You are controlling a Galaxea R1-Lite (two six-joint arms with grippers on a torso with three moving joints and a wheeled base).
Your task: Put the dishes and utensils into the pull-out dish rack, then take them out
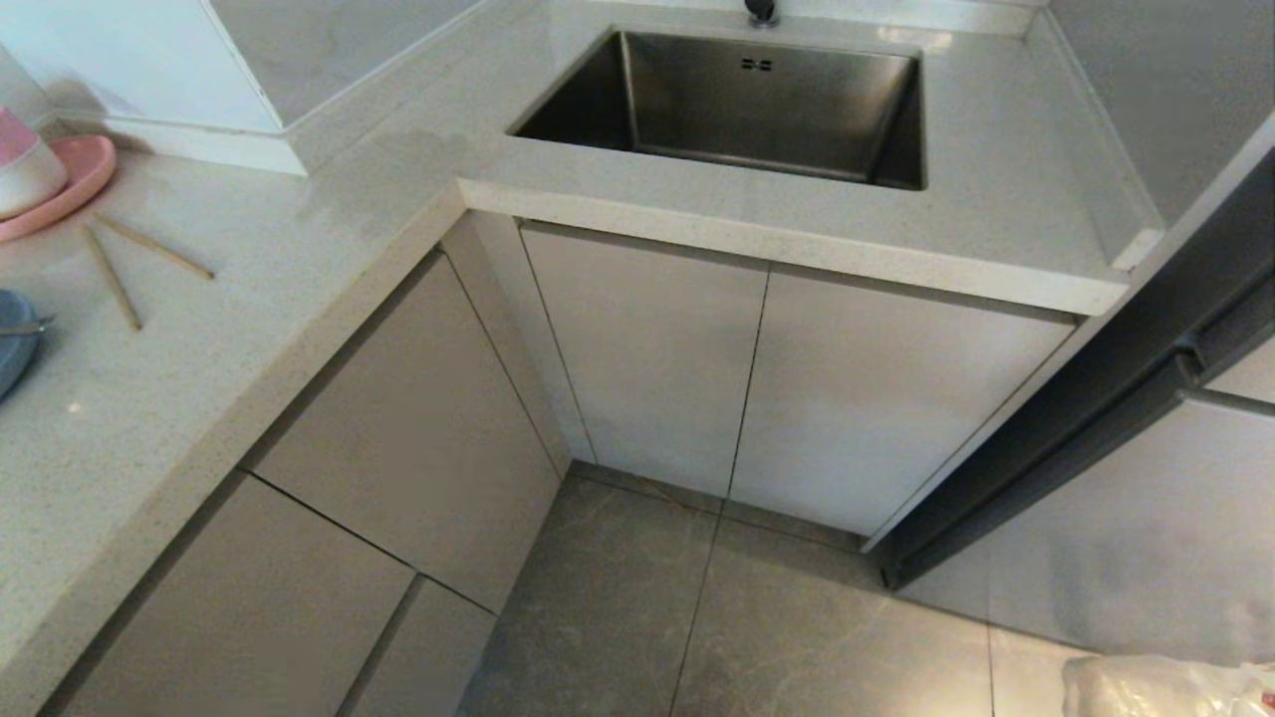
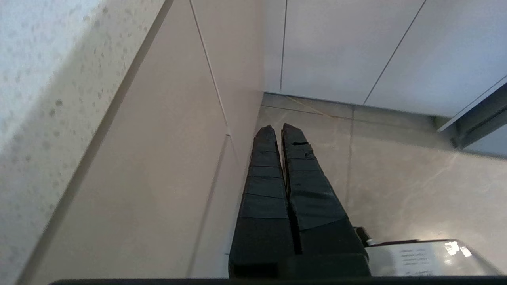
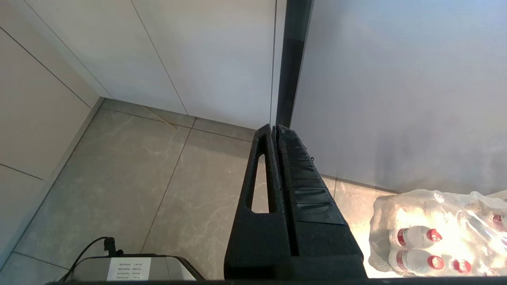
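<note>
Two light-brown chopsticks [image 1: 112, 279] lie apart on the speckled counter at the far left. Just in front of them, the edge of a pale-blue plate [image 1: 14, 357] shows, with a slim silver utensil [image 1: 28, 326] resting on it. The pull-out dish rack is hidden; the beige drawer fronts [image 1: 398, 438] under that counter are closed. Neither arm is in the head view. My left gripper [image 2: 281, 128] is shut and empty, hanging low beside the beige fronts above the floor. My right gripper [image 3: 274, 127] is also shut and empty, over the floor tiles near a dark door frame [image 3: 291, 79].
A steel sink [image 1: 737, 100] is set in the counter straight ahead, with two closed white doors [image 1: 757, 398] below it. A pink plate [image 1: 80, 179] with a pink-and-white bowl [image 1: 25, 164] sits at the far left. A wrapped pack of water bottles [image 3: 435, 233] stands on the floor at the right.
</note>
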